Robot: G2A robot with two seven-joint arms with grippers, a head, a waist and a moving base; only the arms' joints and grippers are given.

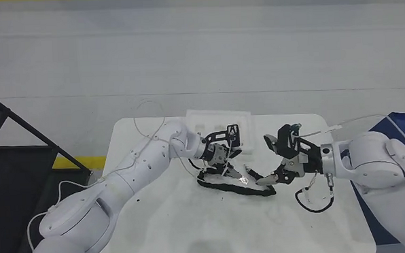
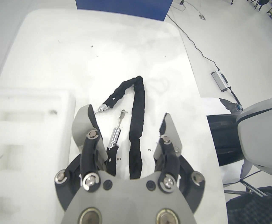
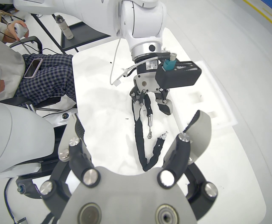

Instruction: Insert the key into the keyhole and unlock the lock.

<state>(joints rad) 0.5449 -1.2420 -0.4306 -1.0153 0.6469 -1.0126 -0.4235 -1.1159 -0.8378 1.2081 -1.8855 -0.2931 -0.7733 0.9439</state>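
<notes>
Left claw (image 2: 129, 112) and right claw (image 3: 137, 117) gape apart over white table (image 1: 193, 219), grey floor (image 1: 199, 52) around.

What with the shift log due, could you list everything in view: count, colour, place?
black fabric-sleeved chain lock: one, black, lying bent in a V mid-table
silver metal lock cylinder: one, silver, on one chain end
small silver key: one, silver, apparently seated in the cylinder
silver locking pin: one, silver, on the other chain end, apart from the cylinder
white foam tray: one, white, at the table's far edge
white table: one, white, under everything
left gripper: one, silver and black, fingers open over the cylinder end
right gripper: one, silver and black, fingers open over the chain's bend
</notes>
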